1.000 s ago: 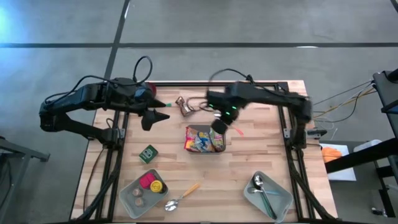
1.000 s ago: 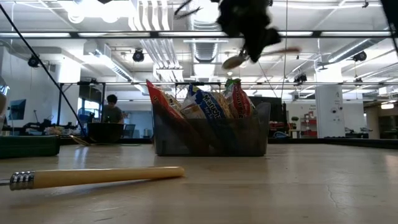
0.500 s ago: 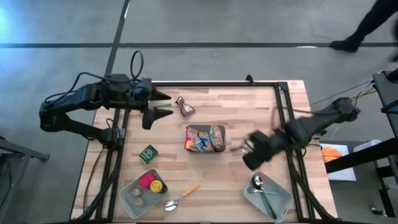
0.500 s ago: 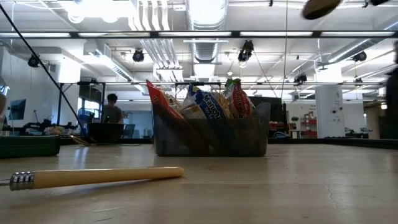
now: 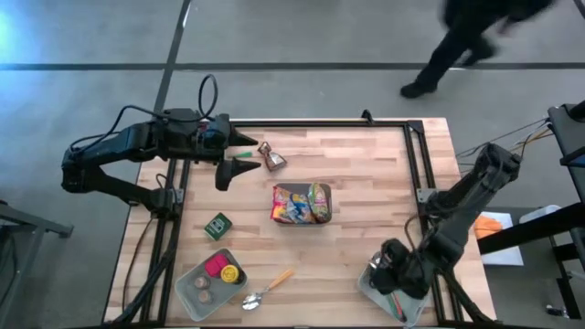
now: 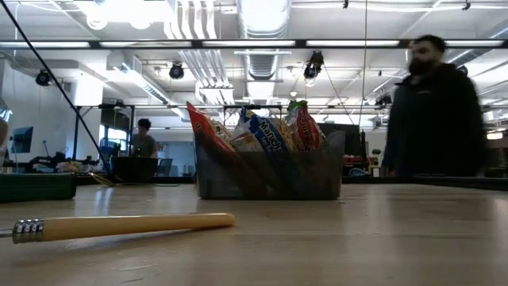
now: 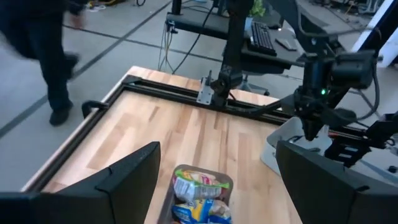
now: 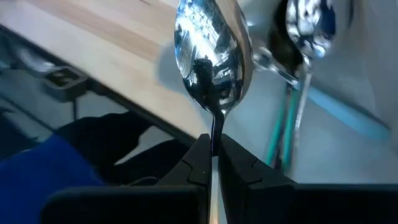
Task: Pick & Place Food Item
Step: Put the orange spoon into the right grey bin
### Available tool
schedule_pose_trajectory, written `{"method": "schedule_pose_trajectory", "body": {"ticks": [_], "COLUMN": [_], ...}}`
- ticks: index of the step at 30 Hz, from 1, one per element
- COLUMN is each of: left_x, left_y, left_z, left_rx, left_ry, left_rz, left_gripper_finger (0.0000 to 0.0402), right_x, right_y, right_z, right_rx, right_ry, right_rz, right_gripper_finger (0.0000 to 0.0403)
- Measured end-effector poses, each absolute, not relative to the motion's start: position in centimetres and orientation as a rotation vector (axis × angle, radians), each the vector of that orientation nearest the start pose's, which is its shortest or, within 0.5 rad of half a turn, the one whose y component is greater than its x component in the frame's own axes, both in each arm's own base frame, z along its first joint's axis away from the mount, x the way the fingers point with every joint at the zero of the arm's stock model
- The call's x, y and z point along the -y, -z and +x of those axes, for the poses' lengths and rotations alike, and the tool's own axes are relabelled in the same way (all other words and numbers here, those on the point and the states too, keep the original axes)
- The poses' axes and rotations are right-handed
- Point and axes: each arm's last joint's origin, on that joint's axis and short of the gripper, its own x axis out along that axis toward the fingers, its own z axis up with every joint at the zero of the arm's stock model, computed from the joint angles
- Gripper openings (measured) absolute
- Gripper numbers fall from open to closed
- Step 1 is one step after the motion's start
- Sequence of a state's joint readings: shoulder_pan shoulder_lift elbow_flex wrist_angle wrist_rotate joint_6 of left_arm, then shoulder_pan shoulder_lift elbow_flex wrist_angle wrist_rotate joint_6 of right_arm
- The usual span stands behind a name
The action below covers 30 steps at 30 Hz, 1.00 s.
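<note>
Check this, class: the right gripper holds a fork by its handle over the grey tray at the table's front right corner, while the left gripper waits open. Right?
One slip: the right gripper is shut on a spoon, as the right wrist view shows. It is over the grey tray, and the left gripper waits open.

A green box (image 5: 218, 226) lies near a wooden-handled spoon (image 5: 268, 288) (handle angled).

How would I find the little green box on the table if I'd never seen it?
Start at the clear bin of snack packets in the middle of the wooden table. Look toward the left arm's side, a bit nearer the gray tray holding round things. The little green box sits alone on bare wood, the only dark green square thing there.
</note>
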<state>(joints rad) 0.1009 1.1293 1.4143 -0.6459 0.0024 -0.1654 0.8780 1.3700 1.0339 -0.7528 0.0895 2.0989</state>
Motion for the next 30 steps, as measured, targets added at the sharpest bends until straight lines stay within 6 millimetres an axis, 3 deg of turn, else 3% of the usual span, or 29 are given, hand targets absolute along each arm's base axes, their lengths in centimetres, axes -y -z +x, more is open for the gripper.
{"method": "schedule_pose_trajectory", "body": {"ticks": [10,21,30], "left_x": [-2.1,-2.1,-2.1], "left_y": [-43.5,-43.7,-43.7], "left_z": [21.5,21.6,21.6], "left_rx": [-0.347,-0.327,-0.33], "left_ry": [-0.114,-0.111,-0.114], "left_rz": [-0.206,-0.21,-0.224], "left_gripper_finger": [0.0324,0.0324,0.0324], "right_x": [-22.3,-21.6,-21.8], "right_y": [-21.5,-17.5,-16.6], "right_z": [16.7,15.9,16.0], "right_rx": [-1.215,-1.244,-1.252], "right_ry": [0.596,0.668,0.68], "right_rz": [1.171,0.969,0.936], "right_gripper_finger": [0.0008,0.0008,0.0008]}}
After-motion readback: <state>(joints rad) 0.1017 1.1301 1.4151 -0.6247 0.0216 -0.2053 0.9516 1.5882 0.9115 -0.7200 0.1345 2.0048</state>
